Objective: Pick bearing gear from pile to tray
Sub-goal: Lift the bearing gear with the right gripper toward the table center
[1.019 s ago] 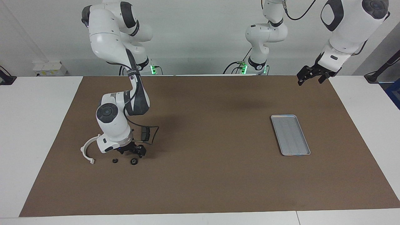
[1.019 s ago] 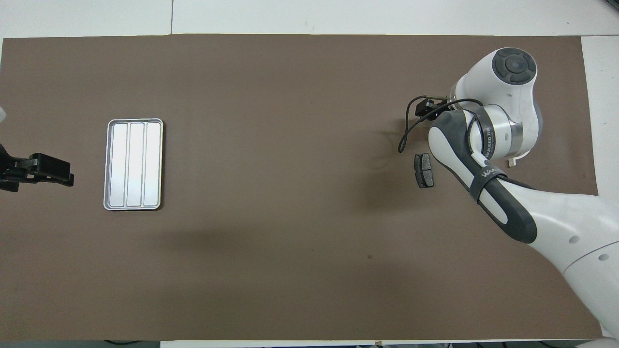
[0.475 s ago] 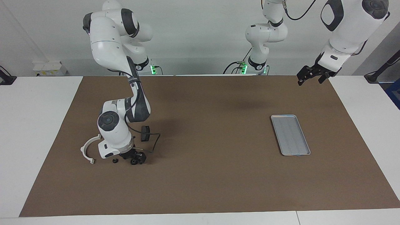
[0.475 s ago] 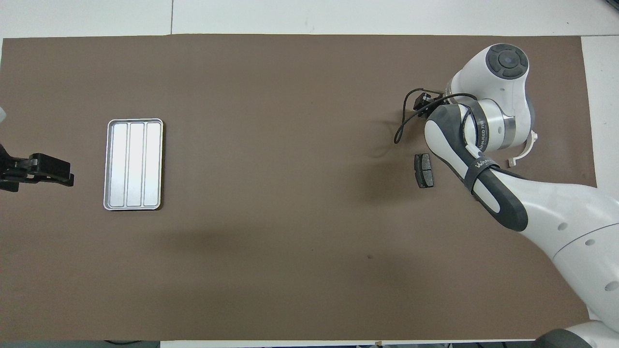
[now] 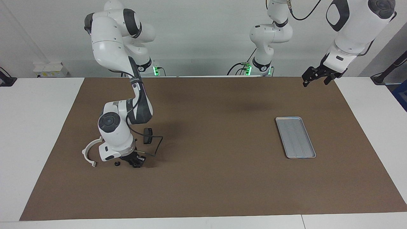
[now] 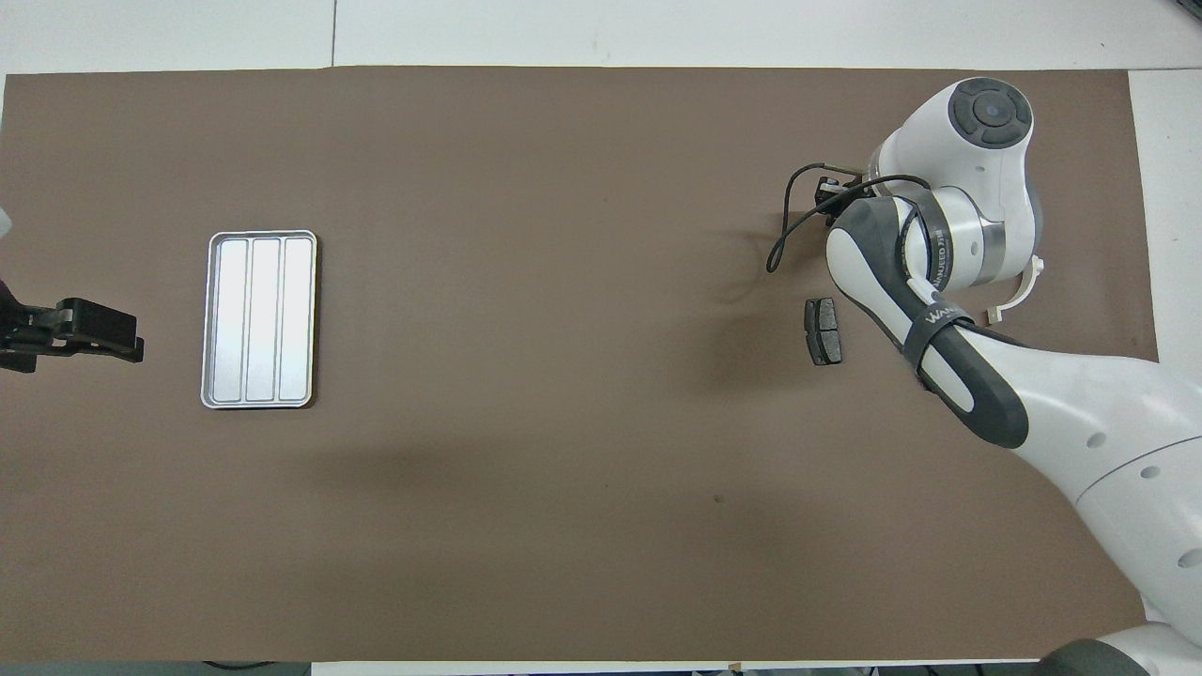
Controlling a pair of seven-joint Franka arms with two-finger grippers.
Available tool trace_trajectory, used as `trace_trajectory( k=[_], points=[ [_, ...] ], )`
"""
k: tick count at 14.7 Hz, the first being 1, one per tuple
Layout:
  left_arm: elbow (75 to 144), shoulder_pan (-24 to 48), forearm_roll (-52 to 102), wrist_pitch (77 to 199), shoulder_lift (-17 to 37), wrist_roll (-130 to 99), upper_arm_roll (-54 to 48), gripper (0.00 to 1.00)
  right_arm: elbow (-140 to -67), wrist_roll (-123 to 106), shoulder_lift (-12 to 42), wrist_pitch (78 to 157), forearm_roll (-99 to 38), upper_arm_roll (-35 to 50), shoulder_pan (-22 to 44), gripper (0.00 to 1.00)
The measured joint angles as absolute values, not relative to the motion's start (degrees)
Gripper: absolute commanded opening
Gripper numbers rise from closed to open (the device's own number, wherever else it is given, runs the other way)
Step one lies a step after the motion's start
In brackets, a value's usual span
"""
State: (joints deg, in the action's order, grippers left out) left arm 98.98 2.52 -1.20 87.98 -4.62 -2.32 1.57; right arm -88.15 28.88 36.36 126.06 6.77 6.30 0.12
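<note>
The pile lies at the right arm's end of the table: a white half-ring bracket (image 5: 90,152), one dark brake pad (image 5: 147,131) and a small black round piece (image 5: 117,163). My right gripper (image 5: 136,163) is down at the mat beside that piece, its fingers drawn in around a second black round piece, the bearing gear, which they mostly hide. In the overhead view the right arm covers most of the pile; the brake pad (image 6: 824,330) and the bracket's end (image 6: 1019,296) show. The silver tray (image 5: 295,137) lies toward the left arm's end. My left gripper (image 5: 314,79) waits open in the air near that end.
A brown mat (image 5: 216,178) covers the table, with white table edges at both ends. A black cable (image 5: 155,144) loops from the right wrist over the mat beside the brake pad. The tray (image 6: 260,319) holds nothing.
My right gripper came down from above the pile onto the black round piece and its fingers drew together around it. The left arm has not moved.
</note>
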Motion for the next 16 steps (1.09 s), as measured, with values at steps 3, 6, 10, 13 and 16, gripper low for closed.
trace_trajectory(
  k=[3, 6, 10, 13, 16],
  points=[
    [98.92, 2.52, -1.20, 87.99, -4.79, -2.32, 1.53, 1.00, -88.08, 28.88, 36.32, 125.85, 6.77, 6.30, 0.10, 0.00],
    [98.92, 2.52, -1.20, 87.99, -4.81, -2.32, 1.53, 1.00, -87.22, 28.81, 36.36, 122.34, 6.78, 6.29, 0.01, 0.00],
    [98.92, 2.52, -1.20, 88.20, -4.84, -2.27, 1.48, 1.00, -83.29, 26.57, 35.66, 113.07, 6.84, 6.44, -0.04, 0.00],
    [98.61, 2.51, -1.20, 88.69, -4.94, -2.29, 1.59, 1.00, -80.31, 25.53, 32.28, 103.71, 6.88, 7.18, 0.13, 0.00],
    [98.55, 2.47, -1.20, 88.89, -5.12, -2.33, 1.77, 1.00, -77.20, 26.79, 27.94, 93.48, 6.85, 11.18, 0.46, 0.00]
  ],
)
